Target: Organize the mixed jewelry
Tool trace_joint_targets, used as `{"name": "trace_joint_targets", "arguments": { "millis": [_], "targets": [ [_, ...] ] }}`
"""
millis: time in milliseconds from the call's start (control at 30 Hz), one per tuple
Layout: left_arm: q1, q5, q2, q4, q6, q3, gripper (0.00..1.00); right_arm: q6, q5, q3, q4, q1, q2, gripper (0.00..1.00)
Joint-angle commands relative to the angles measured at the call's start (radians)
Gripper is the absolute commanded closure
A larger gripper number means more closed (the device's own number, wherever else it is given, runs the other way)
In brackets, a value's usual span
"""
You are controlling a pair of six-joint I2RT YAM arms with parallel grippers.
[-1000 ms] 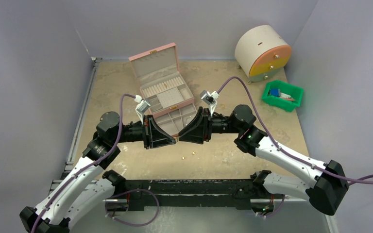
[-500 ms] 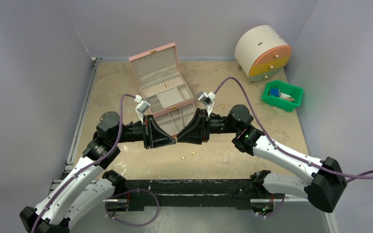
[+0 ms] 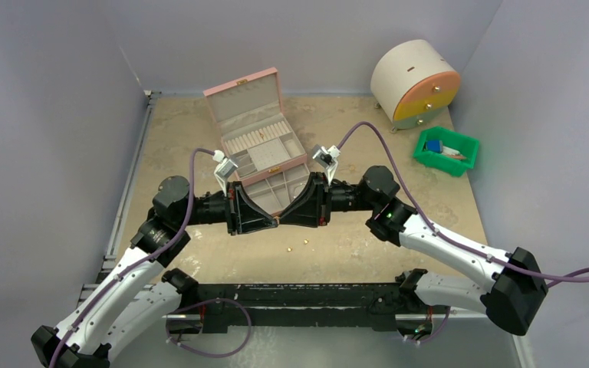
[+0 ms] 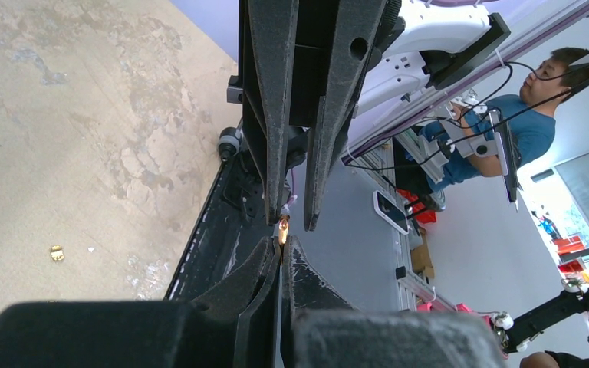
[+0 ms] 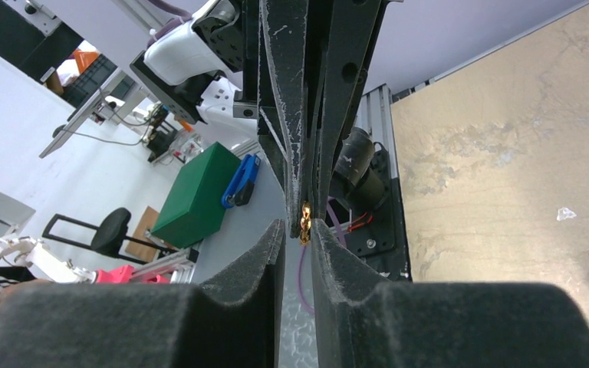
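My two grippers meet tip to tip above the table, in front of the open pink jewelry box [image 3: 255, 136]. The left gripper [image 3: 275, 223] [image 4: 284, 241] is shut on a small twisted gold ring [image 4: 283, 229] that sticks out past its tips. My right gripper [image 3: 283, 221] [image 5: 297, 224] faces it with its jaws narrowly apart around that ring [image 5: 304, 220]. The ring lies against one right finger [image 5: 320, 234], with a gap to the other. Two tiny gold pieces [image 3: 305, 241] [image 3: 288, 248] lie on the table below the grippers. One gold piece [image 4: 57, 252] shows in the left wrist view.
A round cream drawer drum [image 3: 416, 83] stands at the back right. Beside it sits a green bin [image 3: 446, 151] with blue items. The black base rail [image 3: 299, 295] runs along the near edge. A small clear scrap [image 5: 564, 214] lies on the table.
The right arm has barely moved, its tips still at the left gripper's tips, and its jaws have narrowed around the ring. The left arm has stayed still and shut.
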Motion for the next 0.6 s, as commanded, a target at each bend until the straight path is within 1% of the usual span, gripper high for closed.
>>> {"name": "trace_joint_targets", "arguments": {
  "millis": [0,233,300,367,433,567],
  "targets": [
    [0.001,-0.017,0.001,0.033,0.016,0.04,1.0,-0.013,-0.015,0.023,0.04,0.008,0.001,0.81],
    [0.0,-0.032,-0.002,0.031,0.016,0.041,1.0,-0.022,-0.009,0.03,0.021,0.01,0.002,0.86],
    [0.001,-0.034,-0.001,0.03,0.02,0.043,1.0,-0.025,-0.01,0.032,0.018,0.012,0.003,0.91],
    [0.001,-0.036,0.002,0.027,0.022,0.042,1.0,-0.026,-0.009,0.033,0.017,0.012,0.003,1.0],
    [0.001,-0.041,0.004,0.028,0.025,0.045,1.0,-0.028,-0.007,0.036,0.011,0.012,0.0,1.0],
    [0.002,-0.074,0.012,-0.056,0.066,0.063,1.0,-0.055,0.029,0.046,-0.037,0.012,-0.013,1.0]
  ]
}}
